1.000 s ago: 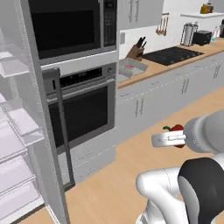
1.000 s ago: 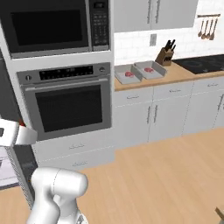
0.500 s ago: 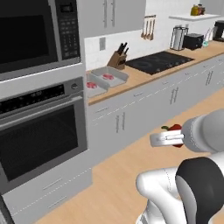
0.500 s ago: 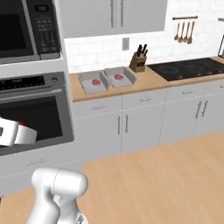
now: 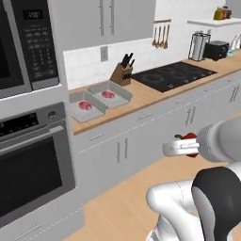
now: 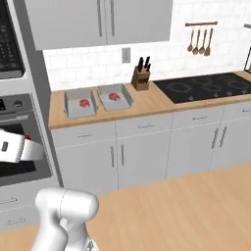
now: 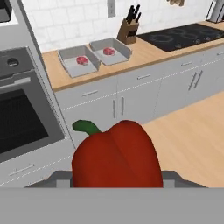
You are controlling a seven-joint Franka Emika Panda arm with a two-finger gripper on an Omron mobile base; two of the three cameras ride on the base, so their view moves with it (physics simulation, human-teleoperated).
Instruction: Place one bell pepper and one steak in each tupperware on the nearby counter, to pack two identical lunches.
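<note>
Your tool's [image 5: 187, 147] fingertips were hidden behind the glossy dark red bell pepper [image 7: 116, 158] in the hand view, and the pepper's underside was cut off at the bottom of that view. From the left base view only a sliver of red showed past the white hand, well in front of the counter, over the floor. The tool was clamped on that pepper. The pepper sat with its green stem [image 7: 85, 127] pointing up and to the left in the hand view; its long axis was hard to judge.

On the light tan wooden counter [image 6: 147, 103] far ahead, two light grey shallow rectangular tupperware trays lay side by side, the left tray [image 6: 79, 103] and the right tray [image 6: 114, 95]. Each held one flat pinkish-red steak: one [image 6: 85, 103] in the left, one [image 6: 114, 96] in the right. Their outlines were too small to make out.
</note>
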